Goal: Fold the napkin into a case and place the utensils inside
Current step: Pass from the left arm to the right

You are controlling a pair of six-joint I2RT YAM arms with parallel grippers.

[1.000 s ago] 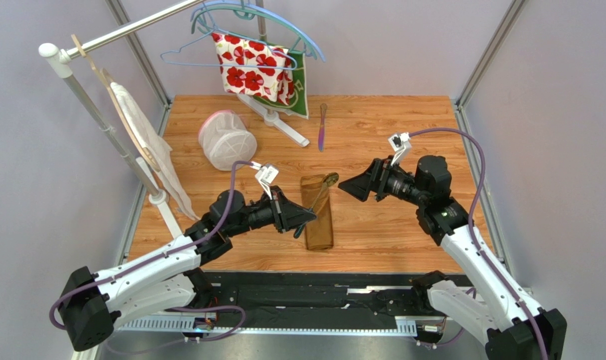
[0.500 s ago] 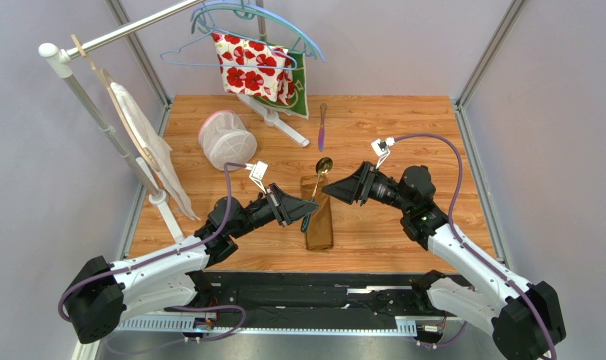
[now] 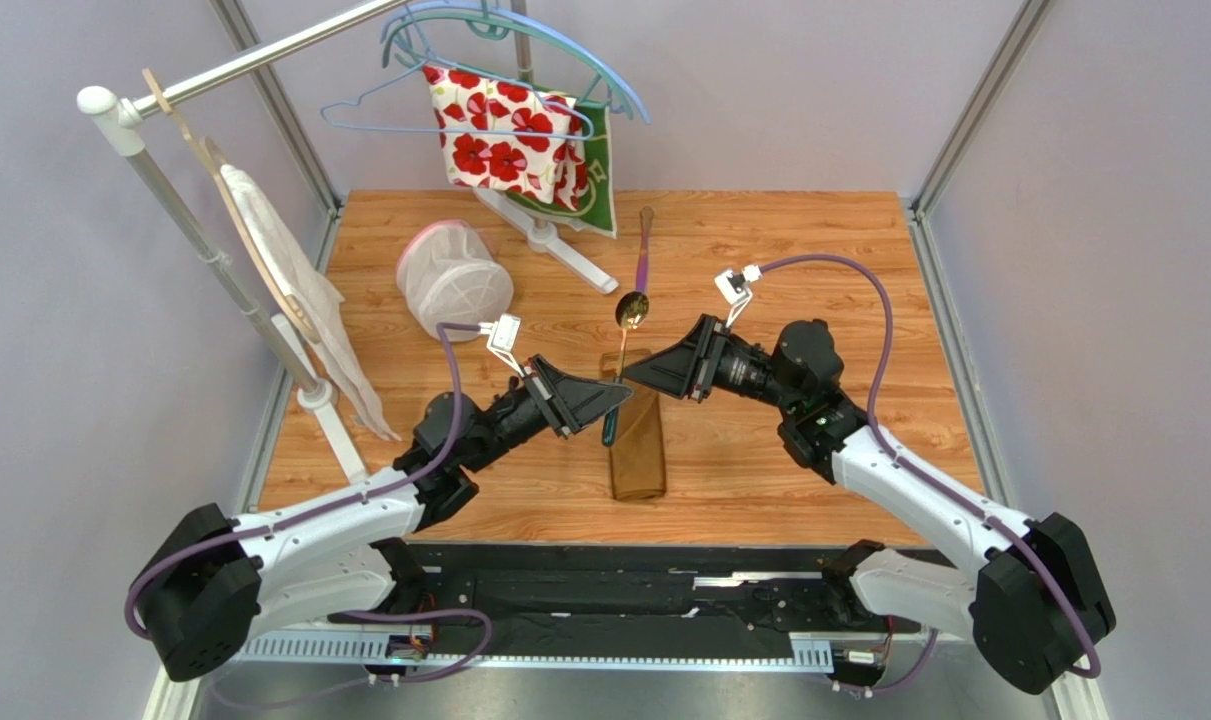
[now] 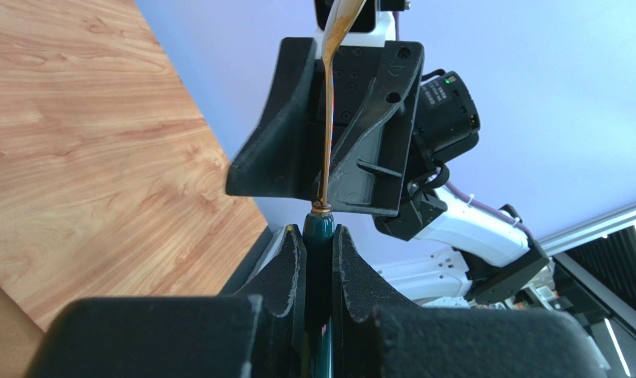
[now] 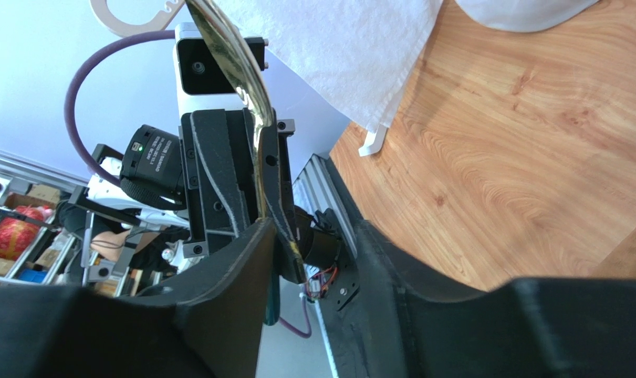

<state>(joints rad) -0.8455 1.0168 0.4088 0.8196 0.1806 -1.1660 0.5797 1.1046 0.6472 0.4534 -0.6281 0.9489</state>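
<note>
The shiny golden-brown satin napkin (image 3: 637, 450), folded into a narrow case, lies mid-way across the wooden worktop (image 3: 807, 255). Over its far end the left fingers (image 4: 319, 236) clamp the dark handle of the gold-bowled spoon (image 3: 628, 312), while the right fingers (image 5: 314, 227) stand partly apart just short of its stem. Farther off lies the slim purple-pink knife (image 3: 643, 258).

Your arms (image 3: 326, 537) white-shelled with black joints, purple cables (image 3: 852, 273) looping to the wrists, left gripper (image 4: 318, 236) and right gripper (image 5: 313, 235) matte black wedges
</note>
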